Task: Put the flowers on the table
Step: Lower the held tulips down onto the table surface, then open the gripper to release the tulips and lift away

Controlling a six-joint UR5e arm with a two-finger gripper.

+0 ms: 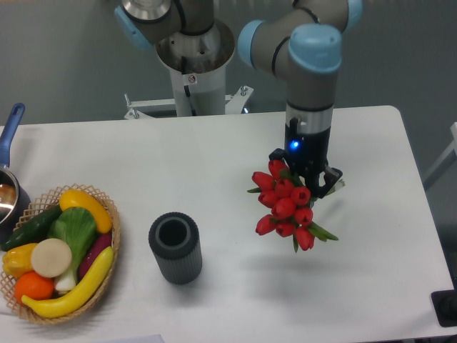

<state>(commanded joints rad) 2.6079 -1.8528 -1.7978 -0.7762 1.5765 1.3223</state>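
Camera view, right of centre: the hand (305, 180) pinches the flowers (285, 206) above the tabletop (214, 157). Released from here, they could drop and roll toward the dark cup (175, 247).

A plain grey-blue wall (64, 64) stands behind, evenly lit, with grey floor (435, 86) at right.

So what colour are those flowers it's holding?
Red, with green leaves; the flowers show clearly in the fixed camera.

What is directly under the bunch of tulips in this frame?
Bare white table with a faint shadow shows beneath the flowers, which the gripper holds. The stem ends show beside the gripper fingers; they are clear of the tabletop.
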